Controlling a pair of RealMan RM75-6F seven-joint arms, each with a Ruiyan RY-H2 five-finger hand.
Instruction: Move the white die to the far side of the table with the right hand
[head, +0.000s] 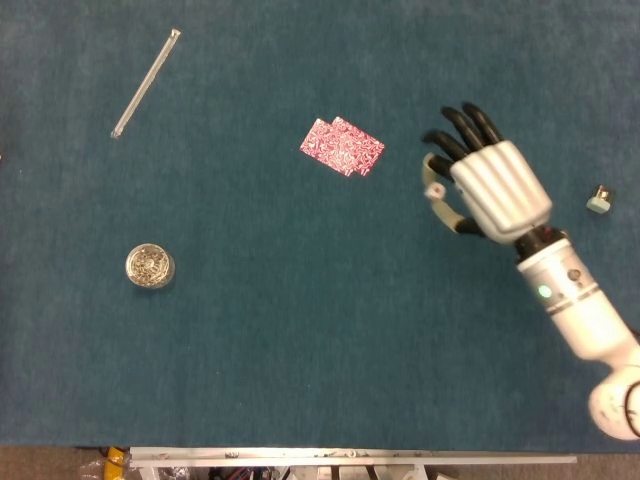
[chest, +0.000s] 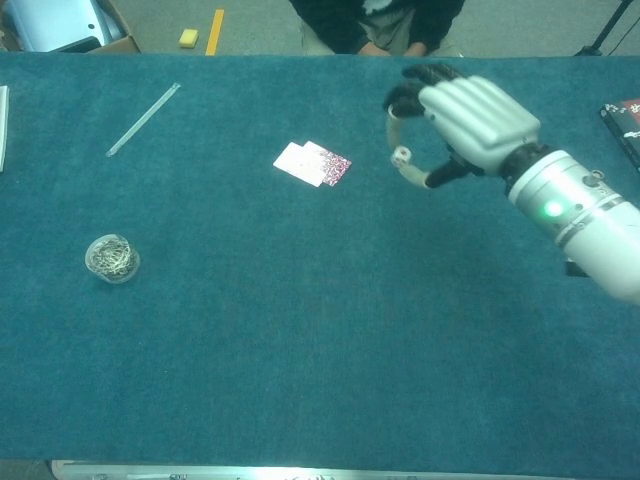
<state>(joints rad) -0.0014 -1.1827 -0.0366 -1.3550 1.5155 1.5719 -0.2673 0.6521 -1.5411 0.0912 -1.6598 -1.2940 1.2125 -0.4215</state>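
Observation:
The small white die (head: 436, 187) sits pinched between the thumb and a finger of my right hand (head: 490, 185), right of the table's middle. In the chest view the die (chest: 400, 155) hangs well above the teal cloth, with the right hand (chest: 465, 120) arched over it and the other fingers spread toward the far edge. The white forearm runs back to the lower right. My left hand shows in neither view.
Patterned red cards (head: 342, 146) lie just left of the hand. A glass rod (head: 146, 83) lies far left, and a jar of clips (head: 150, 266) stands near left. A small grey block (head: 599, 199) is at the right. A person (chest: 380, 25) stands behind the far edge.

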